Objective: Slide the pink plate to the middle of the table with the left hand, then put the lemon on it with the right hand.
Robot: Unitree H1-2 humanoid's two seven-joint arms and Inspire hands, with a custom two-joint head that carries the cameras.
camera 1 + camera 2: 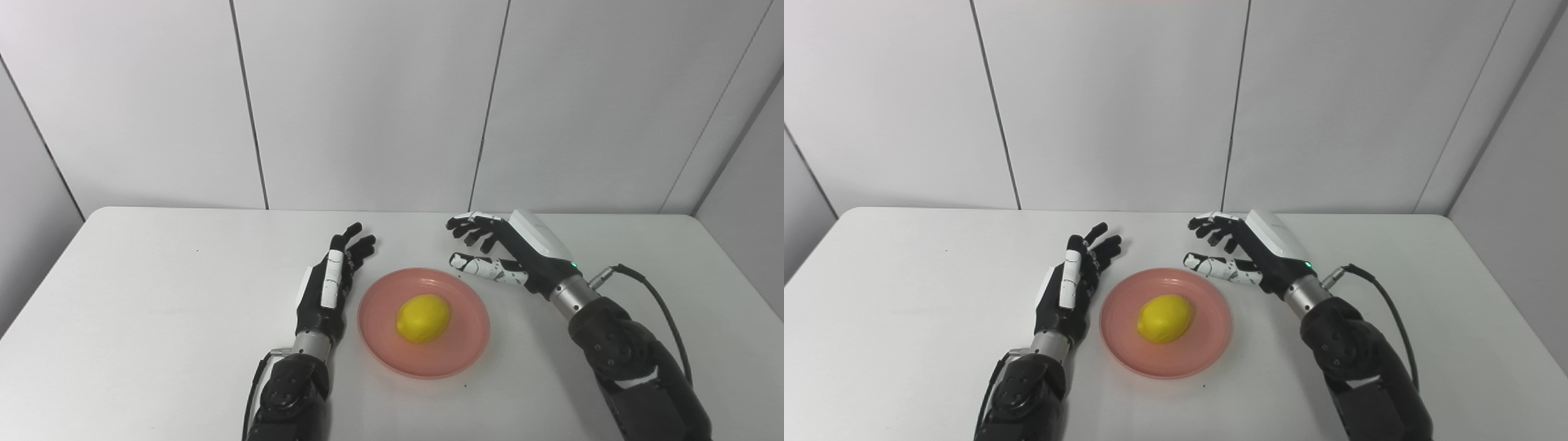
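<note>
- The pink plate [424,323] lies flat on the white table [153,318], roughly midway between the table's left and right edges and toward the near side.
- The lemon [423,317] rests in the plate's well, close to its centre, lying on its side with nothing touching it.
- The left hand [331,278] sits just beside the plate's left rim, fingers spread and pointing away from the robot; it holds nothing, and whether its edge brushes the rim cannot be told from either view.
- The right hand [1240,251] hovers beyond the plate's far right rim, palm turned inward, fingers and thumb apart and empty; its thumb reaches over the rim's edge but stays clear of the lemon.
- Judging from how things lie, both parts of the task look done: the plate is near the middle and the lemon is on it. The step in hand appears to be the let-go and pull-away after placing.
- The next move calls for little: draw the right hand up and back to the right without sweeping its thumb across the lemon, and take the left hand off to the left without nudging the rim.
- The main risk is a knock: the lemon is round and free to roll in the shallow dish, and the plate would likely slide easily on the smooth tabletop.
</note>
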